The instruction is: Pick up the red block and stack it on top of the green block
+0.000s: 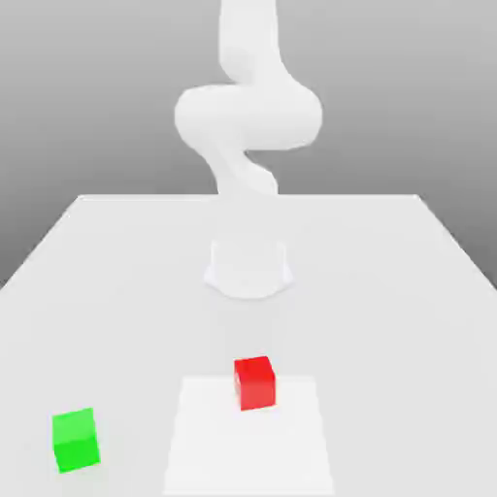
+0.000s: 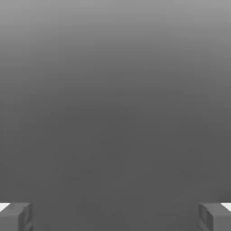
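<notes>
The red block (image 1: 254,381) is a small cube resting on the white table toward the front, near the middle. The green block (image 1: 75,440) sits on the table toward the exterior view's left, closer to the front edge, well apart from the red one. In the hand view my gripper (image 2: 115,217) is open: its two grey fingertips (image 2: 16,216) stand far apart with nothing between them, facing a plain grey background. Neither block is touched by anything.
The white arm (image 1: 248,116) rises from its round base (image 1: 248,267) at the middle of the table (image 1: 388,291). A slightly lighter square patch (image 1: 248,442) lies on the tabletop under and in front of the red block.
</notes>
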Tool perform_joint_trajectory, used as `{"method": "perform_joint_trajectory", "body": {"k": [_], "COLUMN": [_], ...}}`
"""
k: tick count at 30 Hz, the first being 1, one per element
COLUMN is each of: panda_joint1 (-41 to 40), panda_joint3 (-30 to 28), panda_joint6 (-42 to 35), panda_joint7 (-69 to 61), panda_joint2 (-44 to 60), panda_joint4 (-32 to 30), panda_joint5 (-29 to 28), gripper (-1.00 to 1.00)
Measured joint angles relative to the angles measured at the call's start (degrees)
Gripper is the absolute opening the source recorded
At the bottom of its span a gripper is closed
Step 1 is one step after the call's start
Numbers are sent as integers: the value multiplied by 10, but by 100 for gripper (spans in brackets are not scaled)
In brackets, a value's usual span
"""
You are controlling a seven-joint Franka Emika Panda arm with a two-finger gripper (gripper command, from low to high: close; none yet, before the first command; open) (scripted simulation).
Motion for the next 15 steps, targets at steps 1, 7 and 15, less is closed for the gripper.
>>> {"method": "perform_joint_trajectory", "body": {"k": [1, 7, 15], "panda_joint1": [2, 15, 28], "panda_joint3": [-1, -11, -20], "panda_joint6": [14, 95, 212], "panda_joint7": [-5, -37, -87], "panda_joint2": [18, 127, 286], "panda_joint4": [-17, -117, -260], "panda_joint5": [-1, -5, -6], "gripper": [0, 0, 0]}}
